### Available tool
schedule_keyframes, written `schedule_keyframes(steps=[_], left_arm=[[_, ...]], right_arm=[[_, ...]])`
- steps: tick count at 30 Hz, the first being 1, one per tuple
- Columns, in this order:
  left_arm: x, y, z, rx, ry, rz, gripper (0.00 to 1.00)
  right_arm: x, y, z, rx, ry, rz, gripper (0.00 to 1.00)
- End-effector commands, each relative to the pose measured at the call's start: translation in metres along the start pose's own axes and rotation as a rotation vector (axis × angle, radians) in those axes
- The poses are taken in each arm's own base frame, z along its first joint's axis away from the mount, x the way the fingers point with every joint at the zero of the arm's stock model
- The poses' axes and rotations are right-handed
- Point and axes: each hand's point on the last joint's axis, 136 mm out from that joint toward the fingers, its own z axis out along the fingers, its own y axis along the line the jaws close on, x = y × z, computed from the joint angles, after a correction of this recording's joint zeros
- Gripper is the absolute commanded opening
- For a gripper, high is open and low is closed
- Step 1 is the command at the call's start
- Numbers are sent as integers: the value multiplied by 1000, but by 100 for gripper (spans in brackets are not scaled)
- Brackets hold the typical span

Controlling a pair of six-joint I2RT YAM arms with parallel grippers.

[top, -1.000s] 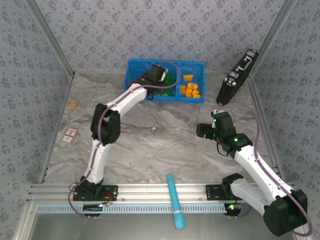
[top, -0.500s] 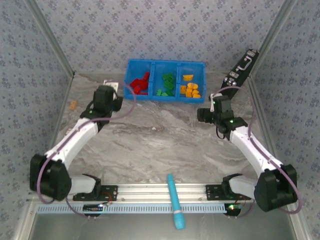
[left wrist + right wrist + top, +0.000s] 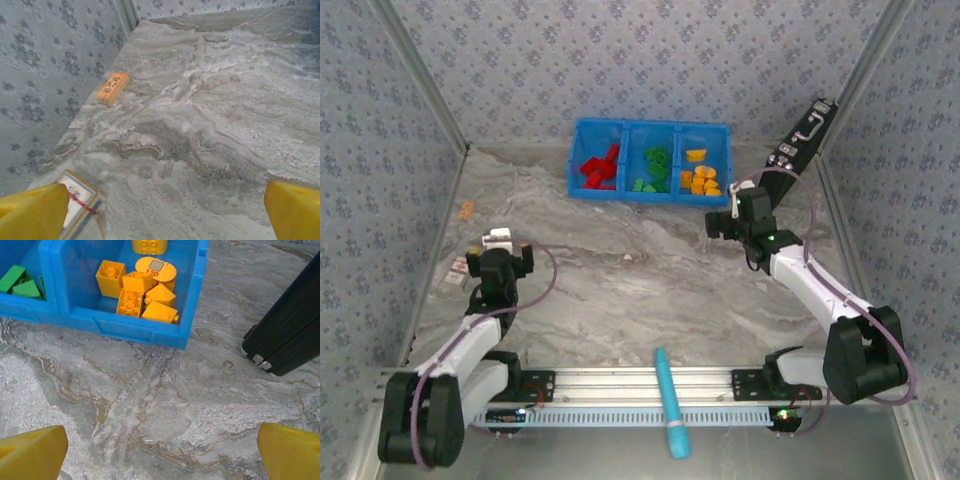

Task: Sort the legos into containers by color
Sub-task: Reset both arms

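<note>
From above, the left arm is folded low at the near left. The left tool (image 3: 500, 248) hangs over the worktop (image 3: 640, 290), well apart from the blue bin (image 3: 620, 123). The right arm reaches from the near right to the far side, and the right tool (image 3: 720, 222) is near the bin's right compartment. The red legos (image 3: 598, 168) lie in the left compartment, the green legos (image 3: 653, 168) in the middle and the yellow-orange legos (image 3: 700, 177) in the right.

In the left wrist view the left tool is released: its yellow fingers (image 3: 30, 212) stand wide apart, with nothing between. The orange scrap (image 3: 113, 89) has dark print, too small to read.

In the right wrist view the right tool is released too. The round yellow piece (image 3: 155, 270) carries a sticker that seems to read "120".
</note>
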Motion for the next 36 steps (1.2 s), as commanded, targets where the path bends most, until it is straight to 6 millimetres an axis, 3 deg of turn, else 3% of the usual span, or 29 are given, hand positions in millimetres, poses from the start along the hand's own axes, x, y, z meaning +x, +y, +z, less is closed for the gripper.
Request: schedule_keyframes(steps=[1,6,12,14,18,24,27,33,36], left_arm=[[-39,-14,5,97,-225,-99,100],[-35,-45,28,218,-215,-45,100],[-16,-64,61,264,-137,-6,100],[-12,-64,69,281,-38,-13,100],[-12,-52,80,259,-4,-74,100],[-11,-52,80,260,-5,-76,100],[-11,-53,80,261,-2,-74,100],[-11,-53,80,261,-2,-75,100],[-11,-52,80,259,-2,-76,100]], right_arm=[[-13,0,-8,15,-85,-53,99],[-7,2,-15,13,-118,-112,99],[1,-3,-23,35,-148,-140,99],[2,-7,-25,48,-158,-137,99],[8,-19,-27,74,-221,-104,99],[54,-68,3,154,-281,-31,99],[58,-72,15,119,-290,7,99],[48,-78,43,77,-268,13,99],[54,-84,57,69,-214,49,99]])
